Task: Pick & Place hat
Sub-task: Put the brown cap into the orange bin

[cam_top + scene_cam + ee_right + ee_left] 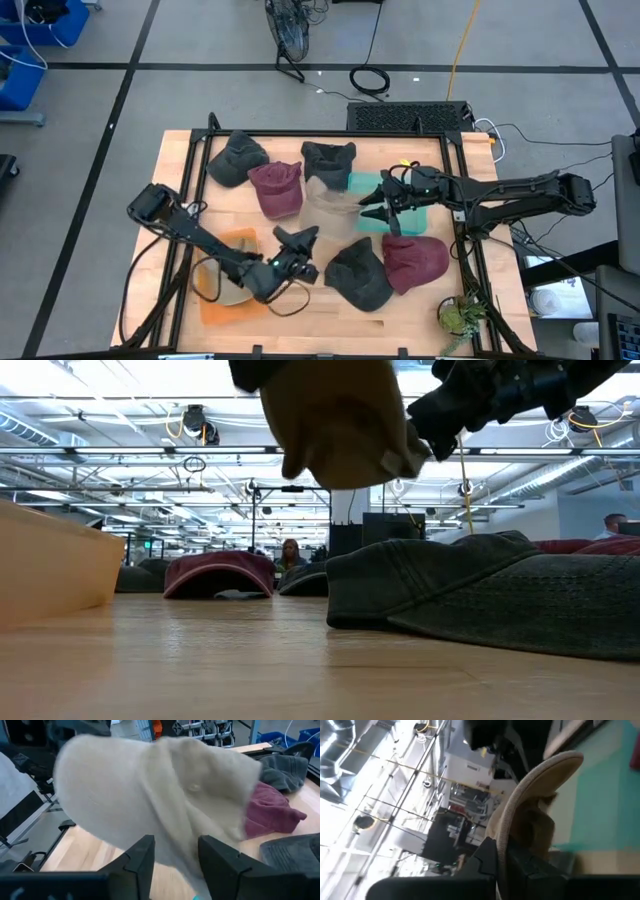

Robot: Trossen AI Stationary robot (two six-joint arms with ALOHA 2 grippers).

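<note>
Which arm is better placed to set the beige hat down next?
Left: its gripper holds the beige hat raised beside the teal mat; the right gripper is opening to let go of it.

My own right gripper (172,855) blocks the lower edge of the beige cap (155,795), so I cannot see where my fingers meet the cloth. In my left wrist view that cap's brim (530,795) is blurred and cut off. From low down, its top runs off the frame.
</note>
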